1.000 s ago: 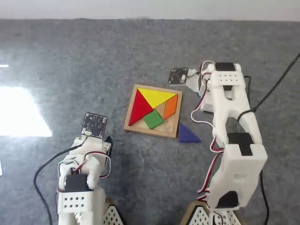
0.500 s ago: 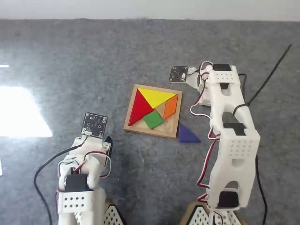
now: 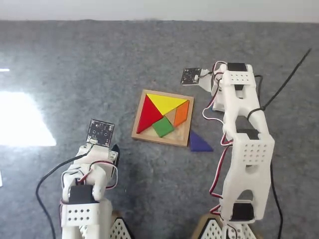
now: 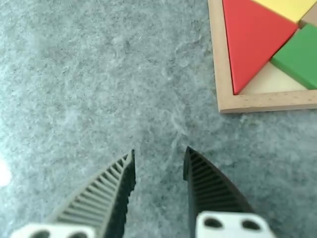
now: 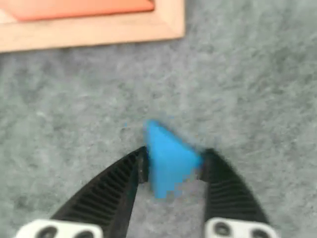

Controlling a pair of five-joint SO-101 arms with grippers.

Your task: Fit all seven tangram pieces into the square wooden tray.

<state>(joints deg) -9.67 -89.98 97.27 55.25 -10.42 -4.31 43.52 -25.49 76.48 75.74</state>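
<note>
The square wooden tray (image 3: 159,138) lies mid-table and holds a red triangle (image 3: 148,113), a yellow triangle (image 3: 167,103), an orange piece (image 3: 182,113) and a green square (image 3: 163,126). A dark blue triangle (image 3: 199,143) lies on the mat by the tray's near right corner. Beside the tray's right edge, my right gripper (image 5: 173,161) is shut on a small light blue triangle (image 5: 168,158) just above the mat, with the tray rim (image 5: 99,32) ahead of it. My left gripper (image 4: 158,163) stands open over bare mat, near the tray corner (image 4: 267,101).
Grey felt mat covers the table. The right arm (image 3: 244,129) stretches along the tray's right side, over the mat there. The left arm (image 3: 89,184) stays at the near left. A bright glare patch (image 3: 20,119) lies at the far left.
The right arm has shifted slightly toward the back of the table and its links have straightened. The left arm and the pieces in the tray have not moved.
</note>
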